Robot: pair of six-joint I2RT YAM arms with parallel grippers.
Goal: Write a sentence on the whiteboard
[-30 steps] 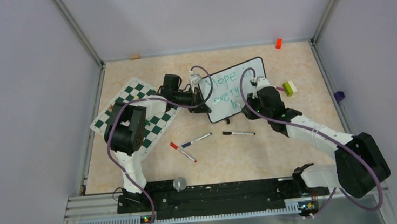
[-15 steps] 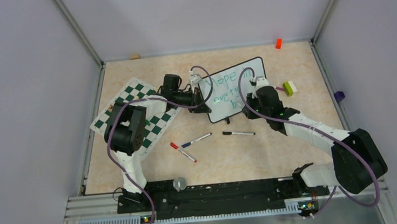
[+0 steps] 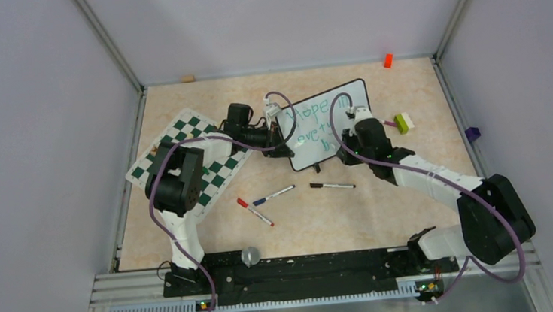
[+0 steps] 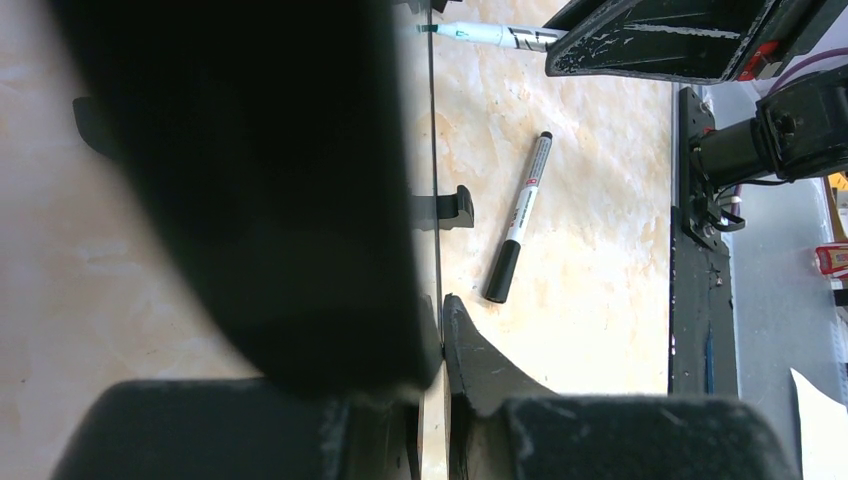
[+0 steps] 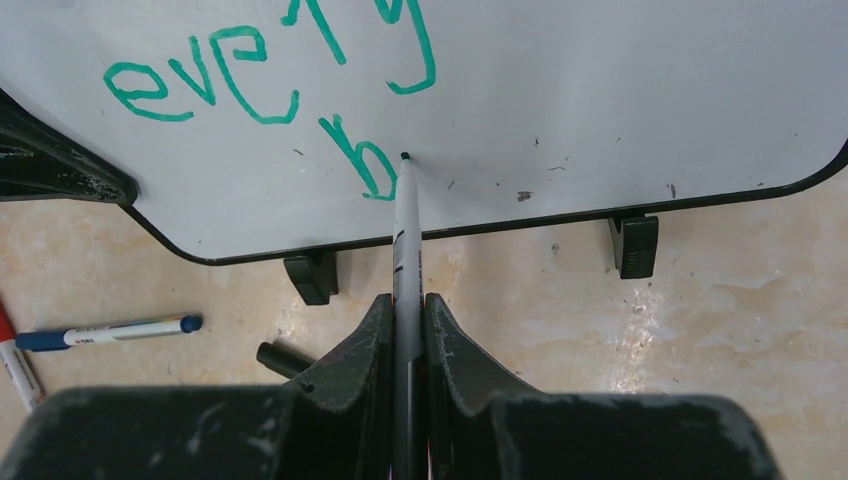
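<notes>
Pinching a marker [image 5: 405,240], right gripper [image 5: 405,300] rests its tip on the whiteboard [image 5: 600,100]; left gripper [image 4: 436,345] seemingly clamps the board's edge.

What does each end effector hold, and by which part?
Right end effector grips the marker by its barrel; left end effector clamps the whiteboard at its edge.

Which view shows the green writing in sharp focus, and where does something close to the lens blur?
Right wrist: the sentence on the whiteboard is sharp. Left wrist: a dark blurred mass fills the left half; the black-capped marker is sharp. Top external: it looks small, faint.
</notes>
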